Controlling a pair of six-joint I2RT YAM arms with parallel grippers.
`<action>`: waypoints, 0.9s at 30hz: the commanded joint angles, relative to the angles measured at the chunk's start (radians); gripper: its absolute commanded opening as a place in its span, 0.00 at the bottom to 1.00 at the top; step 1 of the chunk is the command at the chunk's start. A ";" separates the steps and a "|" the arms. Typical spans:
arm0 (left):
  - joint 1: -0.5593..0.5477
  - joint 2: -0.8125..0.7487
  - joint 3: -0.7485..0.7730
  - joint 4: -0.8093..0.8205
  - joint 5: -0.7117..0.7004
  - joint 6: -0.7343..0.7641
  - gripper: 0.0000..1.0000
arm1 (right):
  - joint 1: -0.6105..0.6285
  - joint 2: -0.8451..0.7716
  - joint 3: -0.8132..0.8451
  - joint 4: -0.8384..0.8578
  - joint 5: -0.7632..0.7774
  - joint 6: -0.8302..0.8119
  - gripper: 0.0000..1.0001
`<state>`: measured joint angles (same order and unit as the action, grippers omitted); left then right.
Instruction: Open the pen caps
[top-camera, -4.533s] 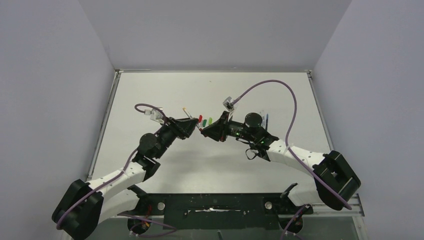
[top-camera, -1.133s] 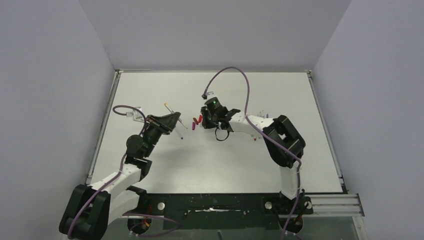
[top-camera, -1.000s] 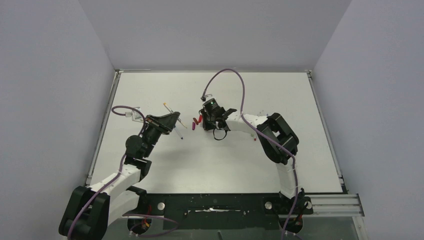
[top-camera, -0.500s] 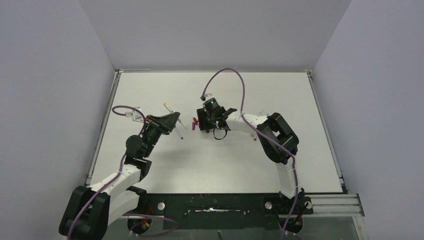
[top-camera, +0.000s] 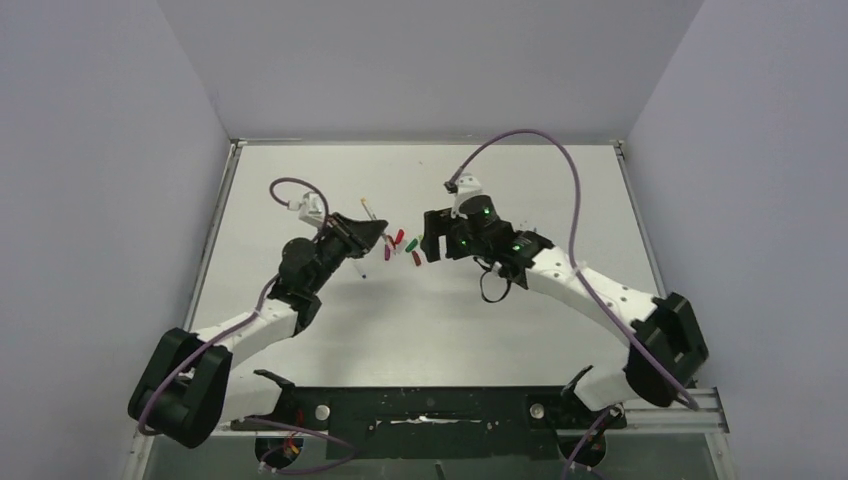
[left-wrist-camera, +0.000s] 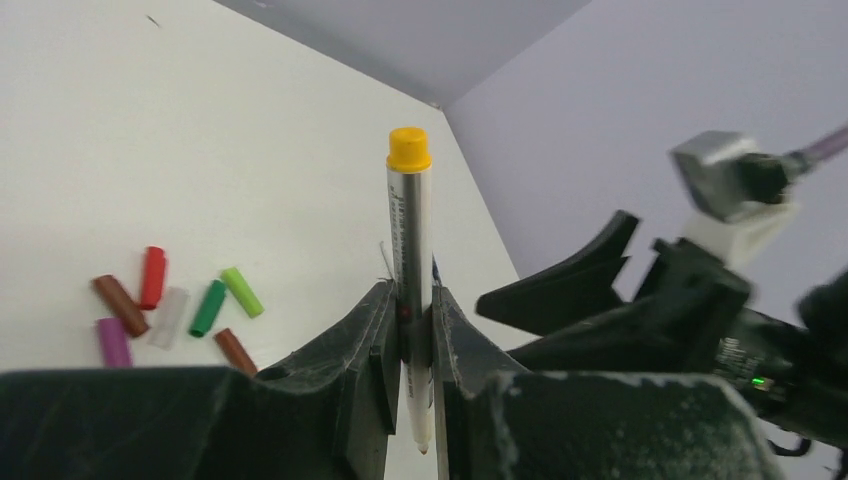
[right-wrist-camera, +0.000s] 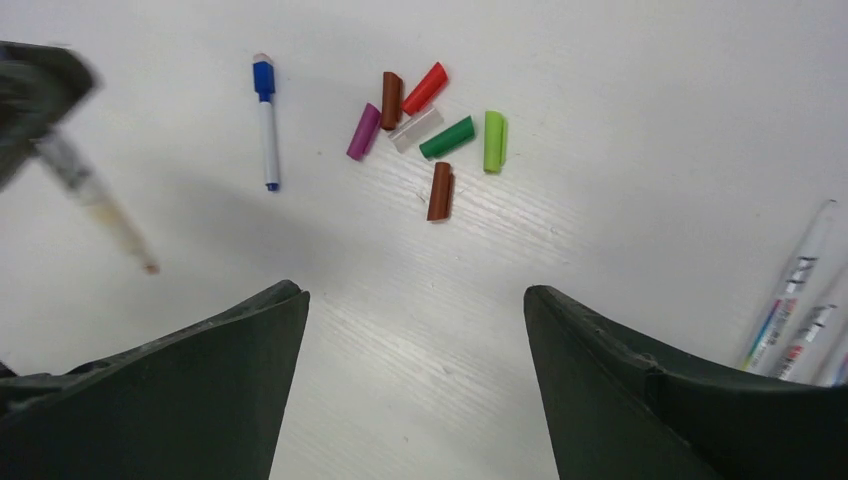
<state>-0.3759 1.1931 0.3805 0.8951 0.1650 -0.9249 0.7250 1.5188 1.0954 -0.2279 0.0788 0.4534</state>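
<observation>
**A:** How are the grippers found?

**B:** The left gripper (left-wrist-camera: 410, 320) is clamped on a pen (left-wrist-camera: 410, 230), its orange end pointed toward the table's far edge. The right gripper (right-wrist-camera: 415, 300) is spread wide, with nothing held.

**A:** What room is left?

**B:** Bare table (top-camera: 450, 330) is seen toward the near edge. 7 pen caps (right-wrist-camera: 430, 130) are clustered mid-table between the grippers: 2 brown, red, purple, green, lime, clear.

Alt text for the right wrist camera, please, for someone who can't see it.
The right end effector hangs open above a white table, with seven loose pen caps ahead in red, brown, purple, clear, green and lime. A blue-ended pen lies left of them, a blurred pen juts in at the left edge, and more pens lie at the right.
</observation>
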 joint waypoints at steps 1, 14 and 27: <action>-0.184 0.118 0.221 -0.209 -0.088 0.144 0.06 | -0.019 -0.249 -0.075 -0.055 0.075 -0.023 0.84; -0.368 0.789 0.844 -0.510 0.018 0.118 0.05 | -0.086 -0.638 -0.250 -0.191 0.123 -0.006 0.90; -0.386 1.103 1.122 -0.550 0.137 0.031 0.08 | -0.108 -0.710 -0.314 -0.194 0.081 -0.004 0.91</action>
<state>-0.7643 2.2593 1.4334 0.3164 0.2478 -0.8558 0.6270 0.8249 0.7929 -0.4511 0.1783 0.4519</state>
